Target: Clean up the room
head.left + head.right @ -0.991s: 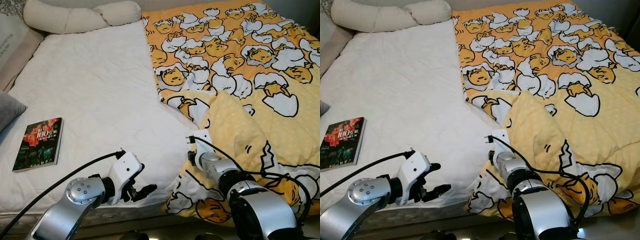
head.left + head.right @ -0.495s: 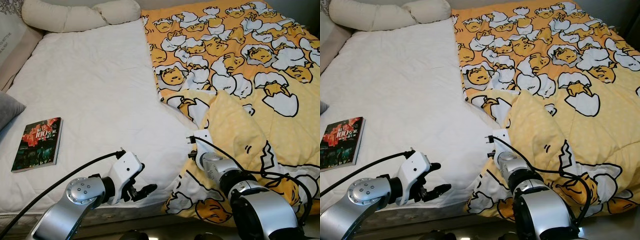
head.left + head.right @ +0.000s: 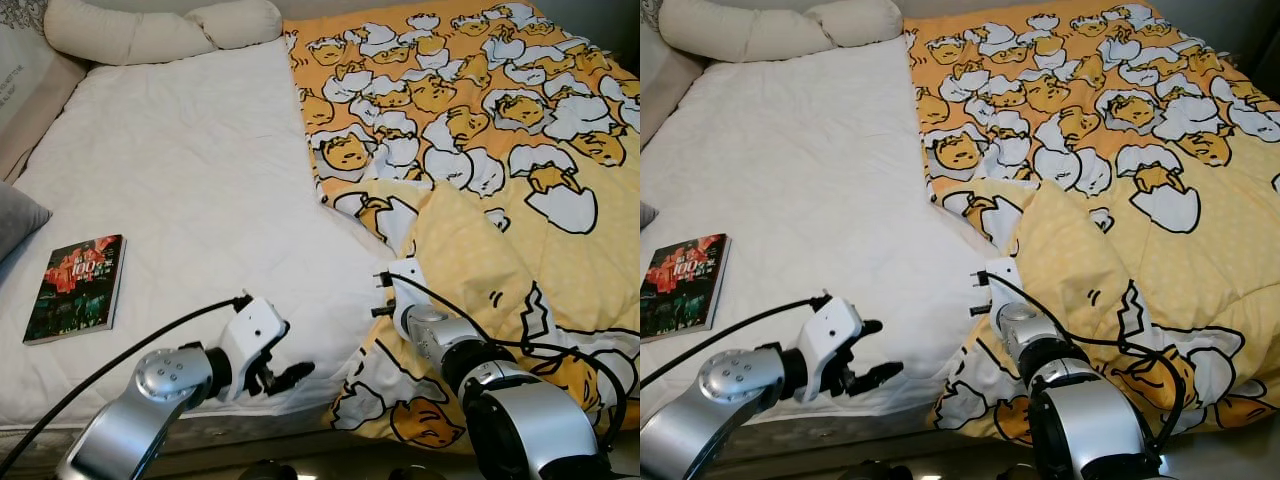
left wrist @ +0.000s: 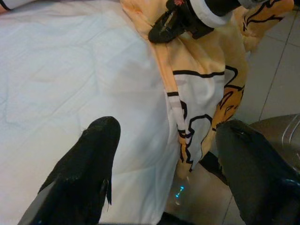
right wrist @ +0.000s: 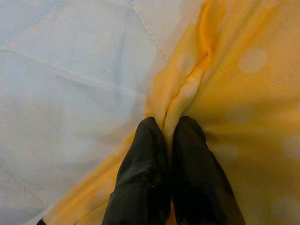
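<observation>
Right pincer [image 5: 169,140] is clamped on the folded edge of the yellow egg-print blanket [image 3: 480,150] on the bed's right side, left pincer [image 4: 166,154] apart nearby; pull slowly so it spreads flat.

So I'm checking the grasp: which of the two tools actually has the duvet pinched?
The right tool: its black fingers are shut on a fold of the yellow duvet. The left tool is open above the white mattress, holding nothing.
</observation>
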### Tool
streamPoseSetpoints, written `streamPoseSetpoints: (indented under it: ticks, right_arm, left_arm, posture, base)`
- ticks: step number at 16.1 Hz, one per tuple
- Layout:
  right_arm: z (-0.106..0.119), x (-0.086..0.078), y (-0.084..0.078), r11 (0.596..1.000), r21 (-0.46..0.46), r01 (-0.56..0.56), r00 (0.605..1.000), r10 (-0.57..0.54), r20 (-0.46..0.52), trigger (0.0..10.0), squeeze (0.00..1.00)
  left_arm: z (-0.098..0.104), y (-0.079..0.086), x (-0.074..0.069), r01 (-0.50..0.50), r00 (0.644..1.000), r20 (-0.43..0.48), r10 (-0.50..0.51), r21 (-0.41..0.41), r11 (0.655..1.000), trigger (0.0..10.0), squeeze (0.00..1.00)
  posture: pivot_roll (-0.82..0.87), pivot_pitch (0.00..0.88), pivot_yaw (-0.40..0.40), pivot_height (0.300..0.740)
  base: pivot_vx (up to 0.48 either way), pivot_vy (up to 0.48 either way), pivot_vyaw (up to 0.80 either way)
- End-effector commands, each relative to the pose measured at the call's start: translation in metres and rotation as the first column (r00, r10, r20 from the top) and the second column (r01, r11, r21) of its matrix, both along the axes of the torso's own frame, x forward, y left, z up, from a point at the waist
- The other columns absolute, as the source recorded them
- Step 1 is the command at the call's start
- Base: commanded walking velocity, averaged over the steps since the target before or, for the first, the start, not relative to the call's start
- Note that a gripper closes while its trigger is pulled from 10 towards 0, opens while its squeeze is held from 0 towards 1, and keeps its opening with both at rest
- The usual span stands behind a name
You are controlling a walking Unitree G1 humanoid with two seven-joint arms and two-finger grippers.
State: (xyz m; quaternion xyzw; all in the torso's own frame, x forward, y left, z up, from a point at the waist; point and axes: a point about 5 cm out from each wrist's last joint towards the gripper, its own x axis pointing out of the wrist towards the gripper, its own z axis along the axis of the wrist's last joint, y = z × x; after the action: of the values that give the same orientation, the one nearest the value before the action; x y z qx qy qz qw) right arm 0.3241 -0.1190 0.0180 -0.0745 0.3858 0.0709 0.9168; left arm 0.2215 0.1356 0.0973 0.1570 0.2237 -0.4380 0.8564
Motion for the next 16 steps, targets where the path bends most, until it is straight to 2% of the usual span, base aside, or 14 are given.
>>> streamPoseSetpoints:
  ticks: [1,3,4,5,6,7,8,9,10,11,12,14,15,16]
  right_arm:
    - [-0.006,-0.005,0.001,1.0,0.028,-0.014,1.0,0.015,-0.022,0.0,0.0]
    - [-0.006,-0.006,0.002,0.995,0.078,-0.054,0.998,0.056,-0.014,0.0,0.0]
    - [-0.004,-0.005,0.005,0.986,0.127,-0.11,0.994,0.11,0.011,0.0,0.0]
    - [-0.005,-0.008,0.006,0.957,0.186,-0.221,0.975,0.219,0.031,0.0,0.0]
    - [-0.005,-0.009,0.007,0.947,0.198,-0.252,0.968,0.249,0.039,0.0,0.0]
    - [-0.005,-0.017,0.009,0.876,0.301,-0.377,0.925,0.374,0.07,0.0,0.0]
    - [-0.004,-0.019,0.01,0.848,0.322,-0.421,0.905,0.417,0.087,0.0,0.0]
    - [-0.004,-0.035,0.008,0.718,0.364,-0.594,0.795,0.593,0.127,0.0,0.0]
    - [-0.004,-0.055,0.004,0.573,0.385,-0.724,0.661,0.737,0.145,0.0,0.0]
    - [-0.003,-0.072,-0.001,0.468,0.408,-0.784,0.561,0.815,0.142,0.0,0.0]
    - [0.0,-0.084,-0.006,0.399,0.427,-0.811,0.496,0.857,0.142,0.0,0.0]
    - [0.003,-0.093,-0.008,0.345,0.443,-0.827,0.448,0.881,0.151,0.0,0.0]
    - [0.01,-0.108,-0.009,0.264,0.488,-0.832,0.388,0.906,0.171,0.0,0.0]
    - [0.012,-0.115,-0.008,0.227,0.508,-0.831,0.36,0.915,0.179,0.0,0.0]
  left_arm:
    - [-0.002,0.001,0.002,-0.01,1.0,0.006,0.01,0.013,1.0,10.0,0.0]
    - [-0.002,0.0,0.006,-0.016,1.0,0.016,0.016,0.009,1.0,10.0,0.0]
    - [-0.002,0.0,0.009,-0.019,1.0,0.021,0.019,0.007,1.0,10.0,0.0]
    - [-0.002,0.0,0.012,-0.019,0.999,0.026,0.019,0.005,1.0,10.0,0.0]
    - [-0.003,-0.001,0.012,-0.019,0.999,0.028,0.019,0.005,1.0,10.0,0.0]
    - [-0.003,-0.001,0.013,-0.019,0.999,0.03,0.019,0.004,1.0,10.0,0.0]
    - [-0.003,0.0,0.013,-0.018,0.999,0.031,0.018,0.004,1.0,10.0,0.0]
    - [-0.004,0.0,0.013,-0.015,0.999,0.032,0.015,0.004,1.0,10.0,0.0]
    - [-0.005,0.0,0.013,-0.009,0.999,0.031,0.009,0.005,1.0,10.0,0.0]
    - [-0.006,0.0,0.013,-0.005,1.0,0.029,0.005,0.005,1.0,10.0,0.0]
    - [-0.006,0.0,0.012,-0.002,1.0,0.028,0.002,0.004,1.0,10.0,0.0]
    - [-0.007,-0.001,0.011,0.001,1.0,0.026,-0.001,0.004,1.0,10.0,0.0]
    - [-0.007,-0.001,0.01,0.005,1.0,0.023,-0.006,0.004,1.0,10.0,0.0]
    - [-0.008,-0.001,0.009,0.007,1.0,0.021,-0.007,0.004,1.0,10.0,0.0]
  posture:
    - [0.03,0.047,0.1,0.74]
    - [0.02,0.025,0.1,0.74]
    - [0.01,0.013,0.102,0.74]
    - [0.0,0.0,0.105,0.74]
    - [0.0,0.0,0.106,0.74]
    - [-0.01,0.0,0.111,0.74]
    - [-0.01,0.0,0.112,0.74]
    - [-0.02,0.0,0.116,0.74]
    - [-0.02,0.0,0.119,0.74]
    - [-0.02,0.0,0.121,0.74]
    - [-0.02,0.0,0.122,0.74]
    - [-0.02,0.0,0.121,0.74]
    - [-0.02,0.0,0.12,0.74]
    - [-0.02,0.0,0.12,0.74]
  base:
    - [0.0,0.0,0.0]
    - [0.0,0.0,0.0]
    - [0.0,0.0,0.0]
    - [0.0,0.0,0.0]
    - [0.0,0.0,0.0]
    - [0.0,0.0,0.0]
    - [0.0,0.0,0.0]
    - [0.0,0.0,0.0]
    - [0.0,0.0,0.0]
    - [0.0,0.0,0.0]
    - [0.0,0.0,0.0]
    - [0.0,0.0,0.0]
    - [0.0,0.0,0.0]
    - [0.0,0.0,0.0]
